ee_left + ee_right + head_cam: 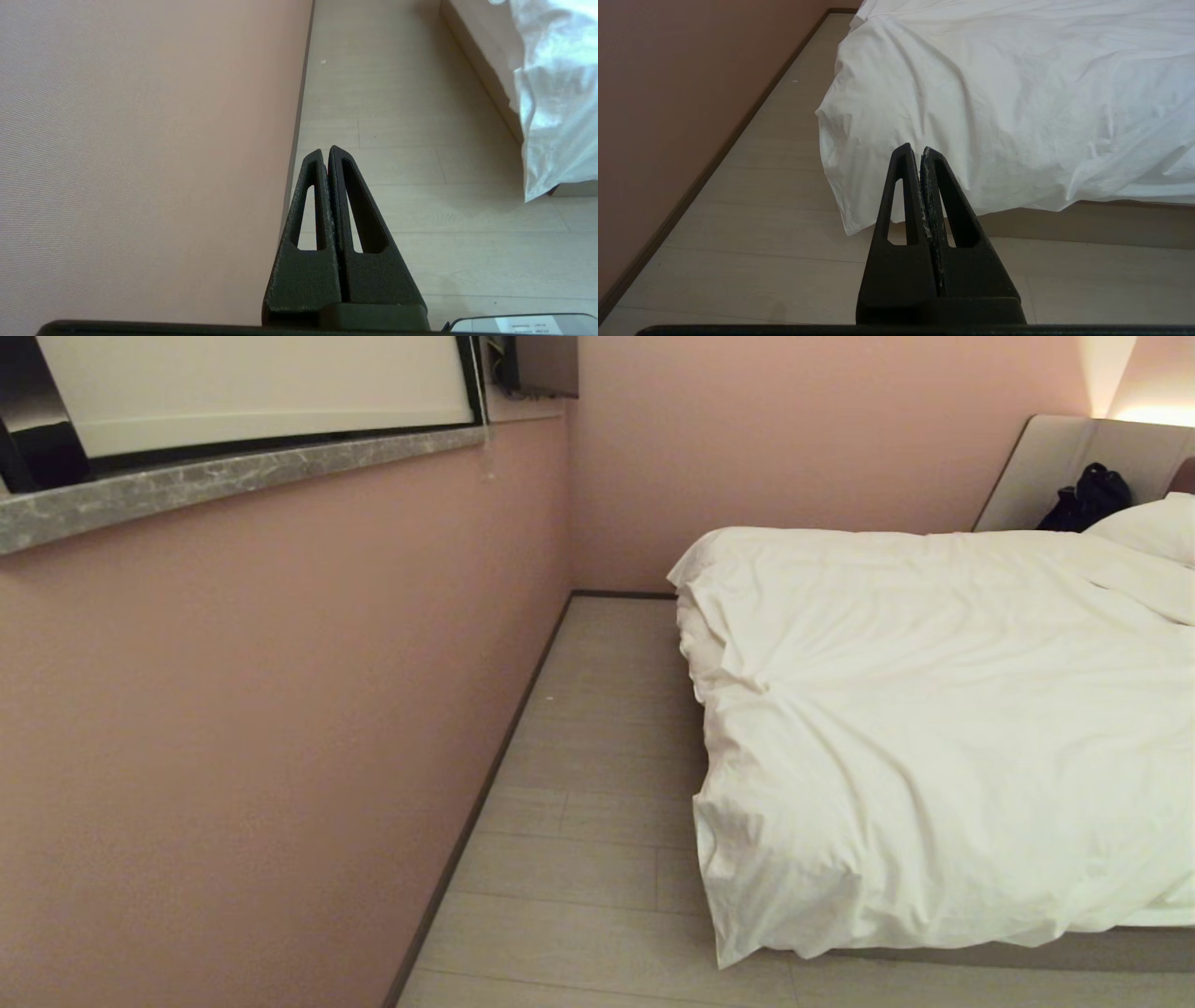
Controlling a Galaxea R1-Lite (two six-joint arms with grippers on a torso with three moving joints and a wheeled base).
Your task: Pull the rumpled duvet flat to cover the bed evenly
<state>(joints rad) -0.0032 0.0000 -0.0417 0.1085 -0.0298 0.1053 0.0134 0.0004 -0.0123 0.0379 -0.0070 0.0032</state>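
Both hands hang clenched and empty: left hand (327, 151) over bare floor (420, 140) beside the wall (140, 140), right hand (915, 151) just short of the duvet (994, 93) corner drooping off the bed (934, 957). Grabbing too little cloth risks slipping, leaving it bunched.

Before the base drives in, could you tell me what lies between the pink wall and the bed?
Only a strip of pale plank floor separates the wall from the bed, with the duvet overhanging its edge; the head view shows this.
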